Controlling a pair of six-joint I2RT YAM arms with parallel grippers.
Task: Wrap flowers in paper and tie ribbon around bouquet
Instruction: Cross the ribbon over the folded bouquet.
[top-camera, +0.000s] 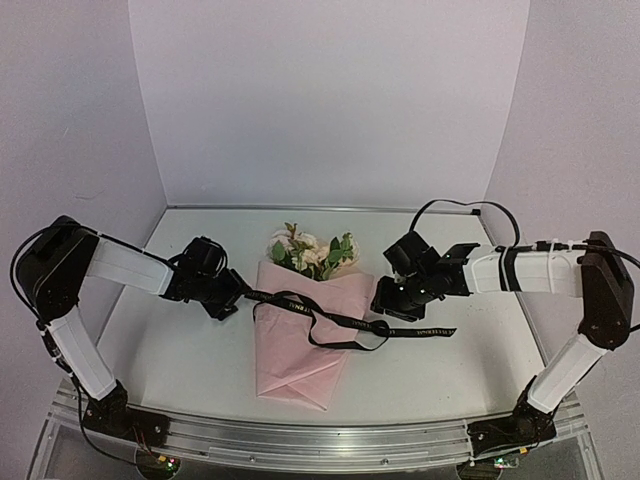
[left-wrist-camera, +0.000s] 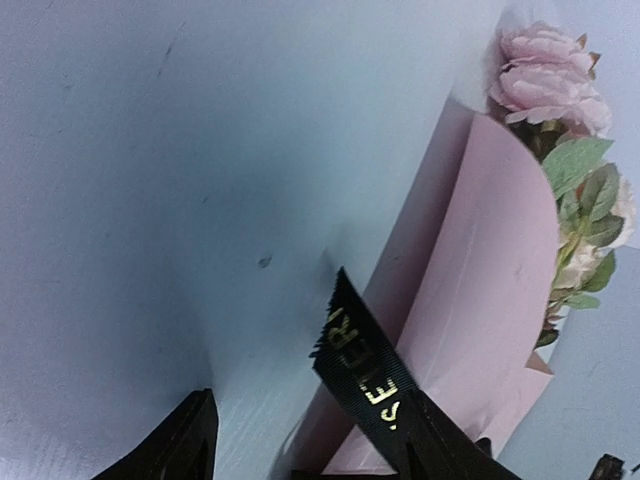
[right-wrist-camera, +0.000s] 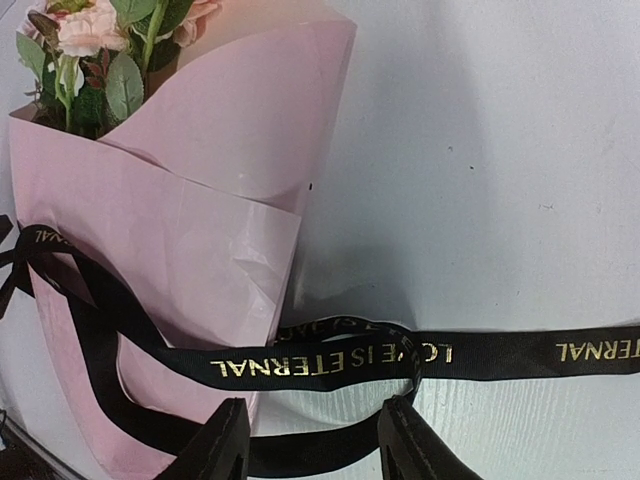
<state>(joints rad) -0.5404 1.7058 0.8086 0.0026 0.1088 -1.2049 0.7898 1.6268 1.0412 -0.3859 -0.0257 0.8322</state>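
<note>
My left hand (top-camera: 232, 298) stands wide just left of the pink paper cone of pale roses (top-camera: 290, 360). My right hand (top-camera: 387, 306) waits half-open, right of it. With neither gripping, the black gold-lettered ribbon (right-wrist-camera: 330, 362) looped loosely across it could slip off.

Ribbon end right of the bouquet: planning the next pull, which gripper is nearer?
Right. The right gripper sits just beside that ribbon end; the left gripper is across the bouquet.
</note>
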